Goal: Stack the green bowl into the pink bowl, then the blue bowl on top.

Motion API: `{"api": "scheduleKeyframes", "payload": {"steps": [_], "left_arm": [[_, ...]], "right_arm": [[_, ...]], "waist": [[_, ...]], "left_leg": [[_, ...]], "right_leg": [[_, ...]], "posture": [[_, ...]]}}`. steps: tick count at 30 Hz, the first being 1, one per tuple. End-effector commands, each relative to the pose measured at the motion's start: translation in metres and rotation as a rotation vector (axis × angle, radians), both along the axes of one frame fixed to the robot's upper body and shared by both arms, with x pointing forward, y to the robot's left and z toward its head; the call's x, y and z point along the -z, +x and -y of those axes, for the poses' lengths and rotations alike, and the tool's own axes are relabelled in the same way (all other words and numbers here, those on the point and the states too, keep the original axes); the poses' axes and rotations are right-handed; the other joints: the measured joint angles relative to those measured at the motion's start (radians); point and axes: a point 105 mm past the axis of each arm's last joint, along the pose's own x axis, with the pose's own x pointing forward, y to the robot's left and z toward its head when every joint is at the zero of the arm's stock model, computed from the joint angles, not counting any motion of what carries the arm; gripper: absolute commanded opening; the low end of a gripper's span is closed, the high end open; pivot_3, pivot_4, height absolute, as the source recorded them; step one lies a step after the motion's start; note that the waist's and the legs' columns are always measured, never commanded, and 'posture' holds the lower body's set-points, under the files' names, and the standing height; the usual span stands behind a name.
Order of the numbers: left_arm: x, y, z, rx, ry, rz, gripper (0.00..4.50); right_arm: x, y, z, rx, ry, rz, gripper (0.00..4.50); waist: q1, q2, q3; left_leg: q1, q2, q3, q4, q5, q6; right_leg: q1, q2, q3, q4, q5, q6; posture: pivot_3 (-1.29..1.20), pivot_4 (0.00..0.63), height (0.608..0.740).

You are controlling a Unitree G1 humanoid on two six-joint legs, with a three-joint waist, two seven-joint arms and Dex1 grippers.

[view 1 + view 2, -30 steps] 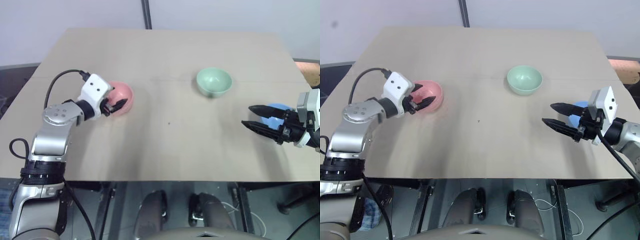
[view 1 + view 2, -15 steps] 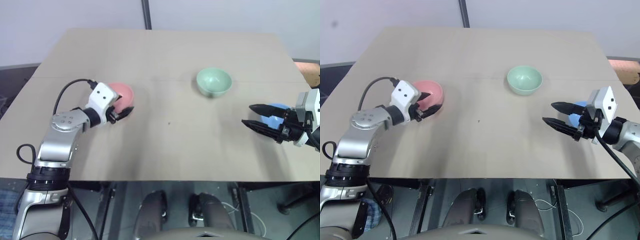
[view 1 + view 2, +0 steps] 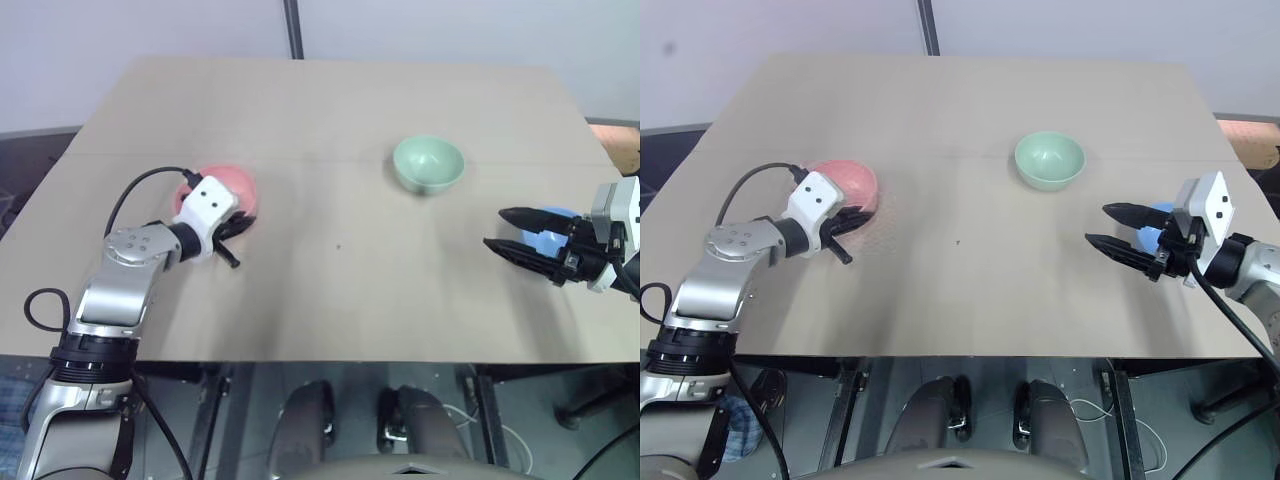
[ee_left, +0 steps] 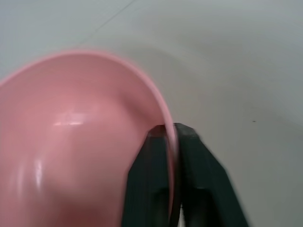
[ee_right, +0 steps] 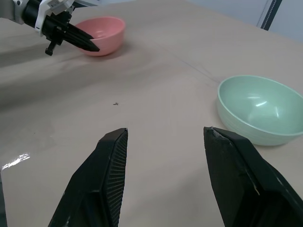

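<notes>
Pink bowl (image 3: 222, 189) sits on the left side of the table (image 3: 330, 100), tilted, its opening turned toward the left arm. Left gripper (image 4: 171, 133) is clamped on its near rim: in the left wrist view one finger is inside the bowl, the other outside, with the thin pink wall pinched between them. Green bowl (image 3: 428, 163) stands upright right of centre toward the far half, well apart from both grippers. Blue bowl (image 3: 551, 228) is near the table's right edge, mostly hidden behind the right gripper (image 3: 503, 230), which hovers just in front of it with fingers spread wide and nothing between them. In the right wrist view those two fingers (image 5: 110, 175) frame bare tabletop, green bowl just beyond one fingertip, pink bowl and left gripper far across the table. A black cable (image 3: 140, 190) loops from the left wrist. No labels or writing readable on any bowl or on the grippers.
</notes>
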Motion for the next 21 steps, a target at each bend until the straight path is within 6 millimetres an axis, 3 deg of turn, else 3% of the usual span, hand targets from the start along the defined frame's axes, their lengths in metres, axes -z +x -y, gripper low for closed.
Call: {"api": "scheduleKeyframes", "payload": {"steps": [1,8,17,21], "left_arm": [[-0.014,0.001,0.002,0.027,0.037,0.055,0.05],[-0.032,-0.009,0.049,0.301,0.081,0.128,0.05],[-0.032,-0.044,0.113,0.829,0.309,0.16,0.05],[-0.026,-0.057,0.132,0.981,0.348,0.151,0.05]], "right_arm": [[-0.008,-0.001,-0.001,-0.003,-0.001,0.043,2.83],[-0.009,0.0,-0.002,-0.002,-0.001,0.047,2.83],[-0.01,0.004,-0.002,0.005,-0.003,0.058,2.83],[-0.01,0.004,-0.003,0.009,-0.001,0.059,2.83]], "waist": [[0.0,0.0,0.0],[0.001,0.0,0.0],[0.001,0.0,0.0],[0.0,0.0,0.0]], "left_leg": [[0.0,0.0,0.0,0.0,0.0,0.0],[0.0,0.0,0.0,0.001,0.0,0.0],[0.0,0.0,0.0,0.001,0.0,0.0],[0.0,0.0,0.0,0.002,0.0,0.0]], "right_leg": [[0.0,0.0,0.0,0.0,0.0,0.0],[0.0,0.0,0.0,0.0,0.0,0.0],[0.001,0.001,0.0,0.0,0.0,-0.001],[0.001,0.001,0.0,0.0,0.0,0.0]], "posture": [[0.0,0.15,0.74],[0.0,0.15,0.74],[0.0,0.15,0.74],[0.0,0.15,0.74]]}}
